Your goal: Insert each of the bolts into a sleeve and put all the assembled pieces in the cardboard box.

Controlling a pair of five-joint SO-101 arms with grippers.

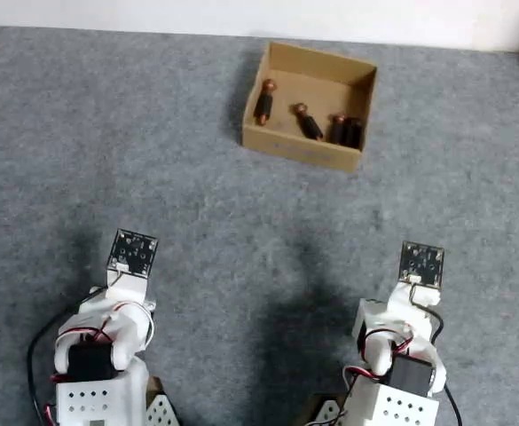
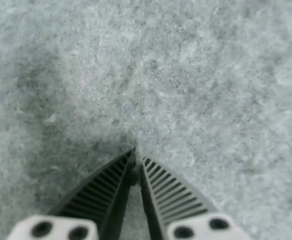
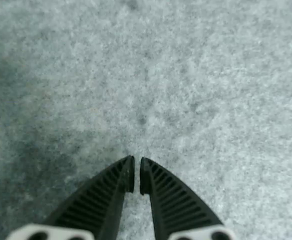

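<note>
Resting in cardboard box: assembled pieces, rigid, probably light, roll-prone; pinch across the sleeve. Left gripper, right gripper closed, empty.

White arms, black ribbed jaws, red wires

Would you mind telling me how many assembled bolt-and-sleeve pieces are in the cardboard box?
4, it seems, in the cardboard box: a left piece, a middle piece, and two touching pieces at its right wall, hard to separate. More may be hidden.
</note>
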